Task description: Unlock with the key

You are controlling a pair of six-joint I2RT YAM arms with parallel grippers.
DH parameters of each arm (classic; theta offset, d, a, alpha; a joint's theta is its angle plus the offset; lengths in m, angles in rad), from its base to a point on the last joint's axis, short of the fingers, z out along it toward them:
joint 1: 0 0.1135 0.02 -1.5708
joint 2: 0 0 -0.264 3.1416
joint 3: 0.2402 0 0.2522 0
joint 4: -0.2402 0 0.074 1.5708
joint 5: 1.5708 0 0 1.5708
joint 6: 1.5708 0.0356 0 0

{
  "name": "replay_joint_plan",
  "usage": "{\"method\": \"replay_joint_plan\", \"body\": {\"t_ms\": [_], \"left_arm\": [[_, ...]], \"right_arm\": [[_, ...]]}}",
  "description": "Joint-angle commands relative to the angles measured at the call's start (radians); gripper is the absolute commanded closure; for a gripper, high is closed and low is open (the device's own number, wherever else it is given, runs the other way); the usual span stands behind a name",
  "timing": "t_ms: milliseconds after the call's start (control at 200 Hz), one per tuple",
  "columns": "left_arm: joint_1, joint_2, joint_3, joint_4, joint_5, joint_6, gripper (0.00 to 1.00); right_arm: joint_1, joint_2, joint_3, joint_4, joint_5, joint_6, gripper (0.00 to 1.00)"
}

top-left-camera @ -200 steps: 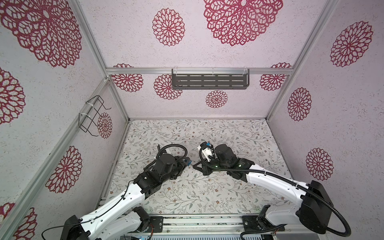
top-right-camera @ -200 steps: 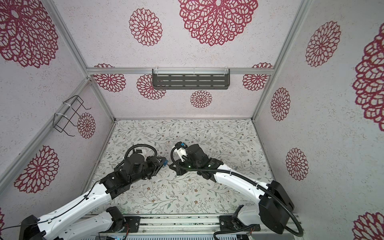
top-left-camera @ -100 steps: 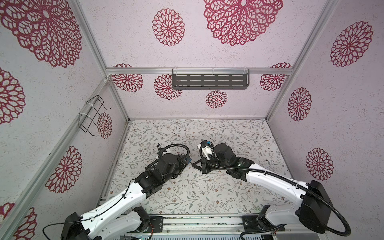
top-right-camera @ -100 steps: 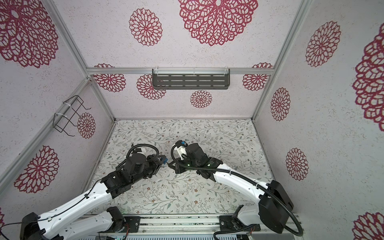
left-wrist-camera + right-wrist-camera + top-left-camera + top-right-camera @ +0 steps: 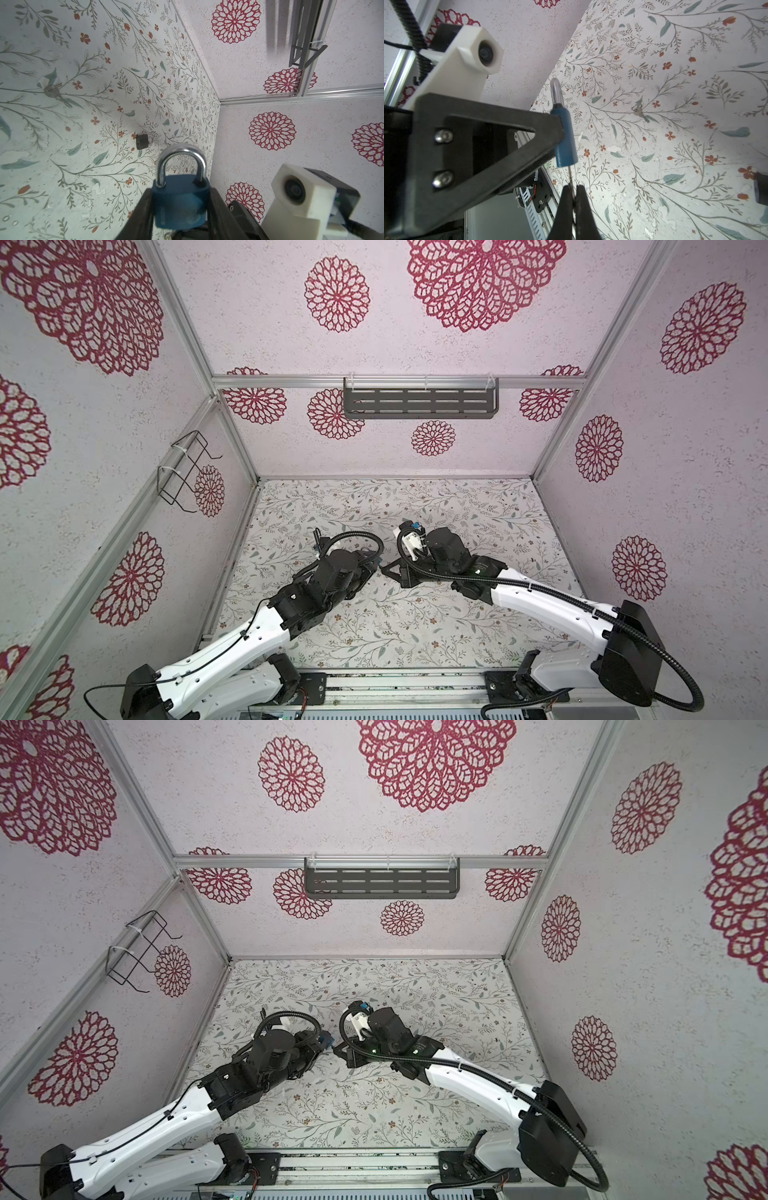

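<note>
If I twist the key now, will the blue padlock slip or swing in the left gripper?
It will probably hold: the left gripper clamps the blue padlock on both sides of its body. The painted body looks smooth, so some slipping is possible. The key, pinched by the right gripper, looks thin and might flex.

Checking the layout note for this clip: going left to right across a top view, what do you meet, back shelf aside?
wire basket → blue padlock → right gripper → right arm's black housing
</note>
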Motion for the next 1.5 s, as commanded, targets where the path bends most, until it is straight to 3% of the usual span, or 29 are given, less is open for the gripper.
{"method": "replay_joint_plan", "body": {"t_ms": [0, 280, 485, 886, 1226, 1496], "left_arm": [[-0.067, -0.014, 0.052, 0.123, 0.155, 0.004, 1.0], [-0.098, 0.021, 0.107, 0.051, 0.112, 0.049, 1.0], [-0.057, 0.013, 0.111, 0.014, 0.07, 0.074, 1.0], [-0.007, -0.005, 0.111, -0.03, -0.046, 0.082, 1.0], [0.015, -0.005, 0.107, -0.015, -0.044, 0.07, 1.0], [0.024, -0.009, 0.092, -0.016, -0.028, 0.065, 1.0]], "right_arm": [[-0.017, 0.027, 0.035, 0.064, 0.095, 0.046, 1.0], [-0.018, 0.018, 0.041, 0.074, 0.143, 0.076, 1.0], [-0.018, 0.007, 0.004, 0.059, 0.142, 0.045, 1.0], [0.001, -0.021, -0.036, 0.071, 0.092, 0.022, 0.77], [0.023, -0.066, -0.093, 0.165, 0.049, 0.034, 0.75], [0.023, -0.129, -0.113, 0.176, 0.1, 0.019, 0.72]]}}
